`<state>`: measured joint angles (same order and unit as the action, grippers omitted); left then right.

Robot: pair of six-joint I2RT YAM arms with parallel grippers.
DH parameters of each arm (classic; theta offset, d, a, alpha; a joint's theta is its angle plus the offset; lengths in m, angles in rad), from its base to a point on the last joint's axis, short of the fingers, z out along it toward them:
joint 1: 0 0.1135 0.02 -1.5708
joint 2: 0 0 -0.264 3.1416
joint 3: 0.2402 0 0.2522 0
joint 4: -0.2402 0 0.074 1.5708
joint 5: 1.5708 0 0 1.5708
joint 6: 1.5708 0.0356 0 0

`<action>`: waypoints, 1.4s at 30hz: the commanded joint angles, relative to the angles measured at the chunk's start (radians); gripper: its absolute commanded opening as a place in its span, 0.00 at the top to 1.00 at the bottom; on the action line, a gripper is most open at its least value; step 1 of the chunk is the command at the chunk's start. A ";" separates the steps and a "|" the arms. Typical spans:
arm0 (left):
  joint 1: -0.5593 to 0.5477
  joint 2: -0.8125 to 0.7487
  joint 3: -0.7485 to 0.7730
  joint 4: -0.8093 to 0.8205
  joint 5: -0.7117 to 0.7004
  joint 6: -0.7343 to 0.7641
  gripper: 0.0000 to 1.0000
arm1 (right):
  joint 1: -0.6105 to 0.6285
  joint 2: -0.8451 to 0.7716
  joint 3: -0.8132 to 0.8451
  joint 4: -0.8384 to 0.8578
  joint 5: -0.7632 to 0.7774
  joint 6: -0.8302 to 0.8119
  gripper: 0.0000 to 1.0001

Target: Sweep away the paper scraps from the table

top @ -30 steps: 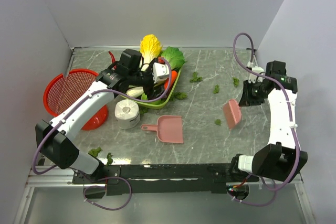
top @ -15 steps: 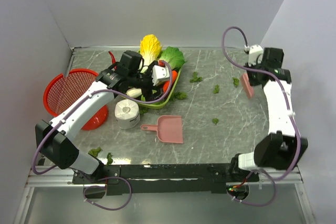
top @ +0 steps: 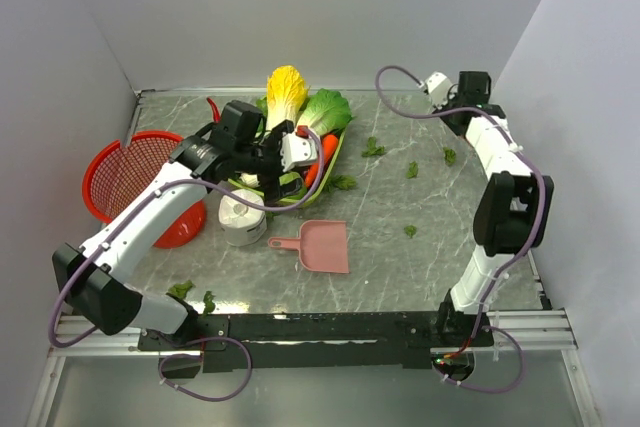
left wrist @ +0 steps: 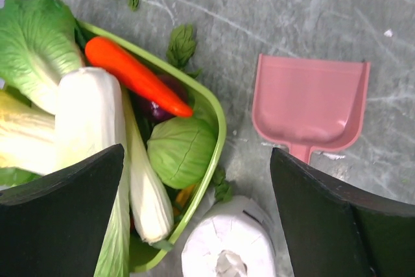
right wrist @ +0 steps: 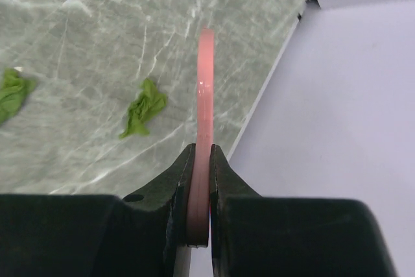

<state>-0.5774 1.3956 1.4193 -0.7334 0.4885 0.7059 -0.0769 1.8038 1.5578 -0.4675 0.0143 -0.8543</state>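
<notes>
scraps (top: 373, 147): green crumpled paper bits, several scattered over the far right of the table, one (top: 410, 231) mid-table, two (top: 180, 290) near the front left edge
dustpan (top: 322, 245): pink, lying flat, handle pointing left
sweeper (right wrist: 205, 95): thin pink blade seen edge-on, possibly a scraper, pinched upright in the right gripper (right wrist: 201, 160)

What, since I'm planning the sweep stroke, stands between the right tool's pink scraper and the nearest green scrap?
Nothing visible. The right tool, shut on the pink scraper, hangs near the far right corner; only bare table separates it from the nearest green scrap.
</notes>
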 commanded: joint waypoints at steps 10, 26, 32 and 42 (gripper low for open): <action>-0.001 -0.046 -0.031 -0.043 -0.027 0.050 0.03 | 0.072 -0.159 -0.189 -0.154 -0.181 -0.166 1.00; 0.001 -0.015 -0.083 -0.099 0.071 0.153 0.04 | 0.140 -0.368 -0.289 -0.130 -0.312 -0.106 1.00; 0.001 -0.010 -0.141 -0.205 0.078 0.303 0.06 | 0.167 -0.268 -0.295 -0.020 -0.277 -0.222 1.00; 0.001 0.052 -0.140 -0.284 0.090 0.380 0.09 | 0.218 -0.372 -0.473 -0.084 -0.327 -0.509 1.00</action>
<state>-0.5774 1.4200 1.2663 -0.9615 0.5289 1.0084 0.1143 1.5364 1.1427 -0.4984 -0.2653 -1.1923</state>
